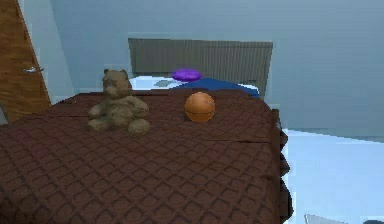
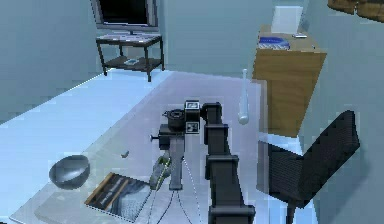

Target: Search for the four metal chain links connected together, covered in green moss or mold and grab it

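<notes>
Looking at the arm side view, the gripper (image 2: 171,172) shows at the far end of the dark arm (image 2: 222,165), against a pale glassy table (image 2: 150,115). I can't tell what its fingers are doing or whether it's got hold of anything, since stuff lies on the tabletop right there. That stuff is a small greenish lump (image 2: 159,177) right at the fingers (too blobby to call it chain links for sure).

Near it lies a magazine (image 2: 118,192), and a grey bowl (image 2: 68,171) sits further toward the view's left. A thin white upright thing (image 2: 243,95) stands on the table's right side, with a dark chair (image 2: 318,160) beside the table. Behind that is a wooden cabinet (image 2: 290,85).

The forward view is a different scene – a brown quilted bed (image 1: 150,165) with a teddy bear (image 1: 117,100) and an orange ball (image 1: 200,106) on it.
</notes>
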